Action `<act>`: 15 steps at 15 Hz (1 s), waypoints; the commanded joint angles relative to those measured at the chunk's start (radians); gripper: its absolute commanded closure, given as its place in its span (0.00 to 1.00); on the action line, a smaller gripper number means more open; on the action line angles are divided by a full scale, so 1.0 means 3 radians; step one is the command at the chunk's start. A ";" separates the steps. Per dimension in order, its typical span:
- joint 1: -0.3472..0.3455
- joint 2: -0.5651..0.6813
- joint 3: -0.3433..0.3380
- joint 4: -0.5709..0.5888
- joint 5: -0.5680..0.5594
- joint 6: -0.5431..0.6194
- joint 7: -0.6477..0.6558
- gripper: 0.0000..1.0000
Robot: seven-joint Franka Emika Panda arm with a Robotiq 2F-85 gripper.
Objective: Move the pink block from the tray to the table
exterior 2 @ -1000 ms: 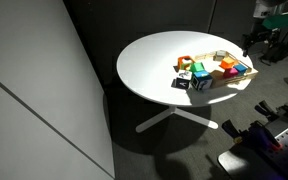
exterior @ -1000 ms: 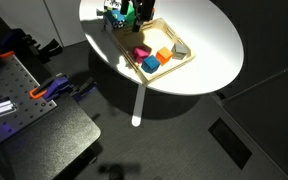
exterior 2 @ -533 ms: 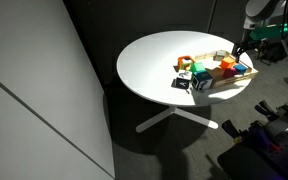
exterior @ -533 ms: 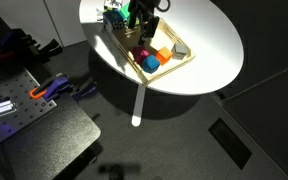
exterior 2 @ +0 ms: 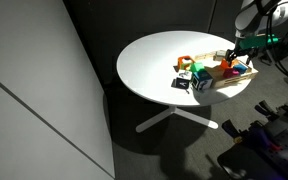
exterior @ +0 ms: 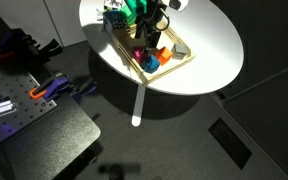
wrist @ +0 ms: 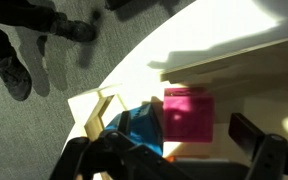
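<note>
Pink block [wrist: 187, 115] ungripped, lying in tray [exterior: 170, 64] — my claw [wrist: 179, 158] open over it — transfer to table [exterior 2: 154, 60] outstanding.

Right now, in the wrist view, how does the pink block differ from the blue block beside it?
The pink block is magenta; the blue block is blue. The pink block shows a flat square face; the blue block looks turned. Both lie in the tray.

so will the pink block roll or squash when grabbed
Probably won't roll: the pink block shows flat faces and square corners. Looks solid, so likely stiff. The blue block sits beside it and may get nudged.
</note>
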 commanded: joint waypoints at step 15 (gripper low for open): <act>0.0349 0.0580 -0.0215 0.0456 0.0005 0.0020 0.0302 0.00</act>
